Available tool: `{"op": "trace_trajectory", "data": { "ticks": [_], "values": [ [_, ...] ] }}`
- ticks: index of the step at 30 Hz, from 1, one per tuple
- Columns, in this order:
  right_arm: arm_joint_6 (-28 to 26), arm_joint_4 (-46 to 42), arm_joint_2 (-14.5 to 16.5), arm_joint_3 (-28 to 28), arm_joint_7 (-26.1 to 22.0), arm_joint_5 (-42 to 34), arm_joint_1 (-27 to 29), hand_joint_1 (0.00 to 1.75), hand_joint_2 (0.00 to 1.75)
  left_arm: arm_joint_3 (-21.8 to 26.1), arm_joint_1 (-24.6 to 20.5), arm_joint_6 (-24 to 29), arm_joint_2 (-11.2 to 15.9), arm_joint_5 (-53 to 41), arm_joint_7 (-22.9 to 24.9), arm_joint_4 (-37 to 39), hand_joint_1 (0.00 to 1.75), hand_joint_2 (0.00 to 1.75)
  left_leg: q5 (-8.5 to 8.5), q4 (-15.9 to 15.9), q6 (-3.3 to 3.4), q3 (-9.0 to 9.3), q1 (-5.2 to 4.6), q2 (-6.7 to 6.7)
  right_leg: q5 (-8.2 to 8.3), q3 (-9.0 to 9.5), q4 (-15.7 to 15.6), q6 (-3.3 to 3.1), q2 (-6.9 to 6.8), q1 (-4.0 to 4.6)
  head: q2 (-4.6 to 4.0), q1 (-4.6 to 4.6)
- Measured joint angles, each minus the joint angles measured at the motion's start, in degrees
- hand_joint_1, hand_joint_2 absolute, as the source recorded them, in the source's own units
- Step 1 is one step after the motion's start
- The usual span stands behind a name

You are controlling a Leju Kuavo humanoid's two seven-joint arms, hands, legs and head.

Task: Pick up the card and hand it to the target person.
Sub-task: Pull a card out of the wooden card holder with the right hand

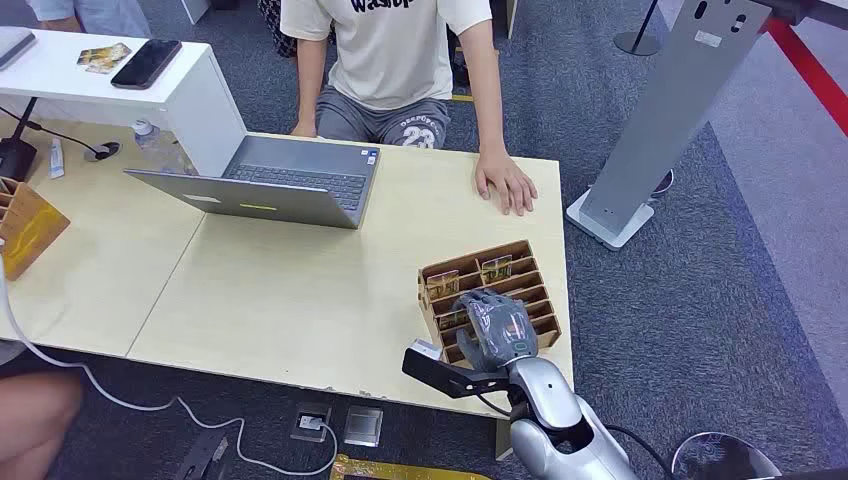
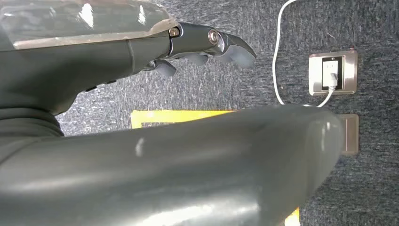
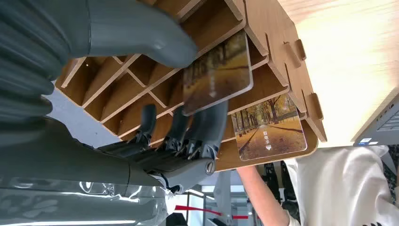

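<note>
A slotted wooden card holder (image 1: 525, 262) stands at the table's near right corner. My right hand (image 1: 495, 328) lies over its front slots. In the right wrist view the thumb (image 3: 141, 35) and the dark fingers (image 3: 207, 125) are open on either side of a card (image 3: 219, 75) printed with an autumn tree avenue, its lower part still in a slot of the holder (image 3: 277, 37). A second similar card (image 3: 270, 129) stands in a slot beside it. One more card stands in the back row. My left hand (image 2: 207, 44) hangs over the carpet with its fingers apart and nothing in it.
A person in a white shirt sits across the table, one hand (image 1: 507, 183) flat on the far right edge. An open laptop (image 1: 270, 180) sits mid-table. A white shelf holds a phone (image 1: 147, 62). Another wooden box (image 1: 28, 225) is far left, and a grey stand (image 1: 670, 120) is right of the table.
</note>
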Motion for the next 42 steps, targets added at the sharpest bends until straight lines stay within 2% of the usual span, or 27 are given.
{"op": "trace_trajectory", "data": {
  "ticks": [2,6,10,17,20,21,24,38,42],
  "values": [
    [-0.01,0.04,-0.01,-0.02,-0.01,-0.03,-0.04,1.10,1.75,0.00,0.00,0.01,0.00,0.00,0.00,0.00,0.00,0.00,0.00,0.00,0.00,0.00,0.00,0.00,0.00,0.00,0.00,0.00,0.00,0.00,0.00,0.01],
    [-0.01,0.22,-0.04,-0.10,-0.02,-0.07,-0.33,1.26,1.75,0.00,-0.01,0.01,0.00,0.00,0.00,0.00,0.00,0.00,0.00,0.00,0.00,0.00,0.00,0.00,0.00,0.00,0.00,0.00,0.00,0.00,0.00,0.01],
    [-0.01,0.36,-0.11,-0.20,-0.02,-0.21,-0.46,1.23,1.75,0.00,-0.01,0.04,0.01,0.00,0.00,0.00,0.00,0.00,0.00,0.00,0.00,0.00,0.00,0.00,0.00,0.00,0.00,0.00,0.00,0.00,0.00,0.00],
    [0.01,0.43,-0.17,-0.45,-0.05,-0.77,-0.51,1.35,1.75,0.00,0.00,0.13,0.08,-0.08,-0.01,0.00,0.00,0.00,0.00,0.00,0.00,0.00,0.00,0.00,0.00,0.00,0.00,0.00,0.00,0.00,0.00,0.00],
    [0.01,0.45,-0.17,-0.46,-0.11,-0.88,-0.53,1.66,1.75,0.00,0.00,0.41,0.11,-0.40,-0.10,0.00,0.00,0.00,0.00,0.00,0.00,0.00,0.00,0.00,0.00,0.00,0.00,0.00,0.00,0.00,0.00,0.00],
    [0.01,0.45,-0.17,-0.46,-0.14,-0.91,-0.57,1.75,1.75,0.00,0.01,0.51,0.11,-0.51,-0.17,0.00,0.00,0.44,0.00,0.00,0.00,0.00,0.00,0.00,0.00,0.00,0.00,0.00,0.00,0.00,0.00,-0.01],
    [0.01,0.46,-0.17,-0.46,-0.31,-1.05,-0.71,1.75,1.75,-0.01,0.03,0.63,0.11,-0.62,-0.43,0.00,0.00,1.75,0.00,0.00,0.00,0.00,0.00,0.00,0.00,0.00,0.00,0.00,0.00,0.00,0.00,-0.01],
    [-0.01,0.53,-0.18,-0.49,-1.06,-2.29,-0.93,1.75,1.75,-0.07,0.18,0.89,0.13,-0.55,0.26,0.00,0.00,1.75,0.00,0.00,0.00,0.00,0.00,0.00,0.00,0.00,0.00,0.00,0.00,0.00,0.00,0.00],
    [0.87,-0.11,-0.42,-0.78,-1.37,-5.20,-1.17,1.75,1.75,-0.07,0.23,0.89,0.21,-0.42,0.38,0.00,0.00,1.75,0.00,0.00,0.00,0.00,0.00,0.00,0.00,-0.01,0.00,0.00,0.00,0.00,0.00,-0.01]
  ]
}}
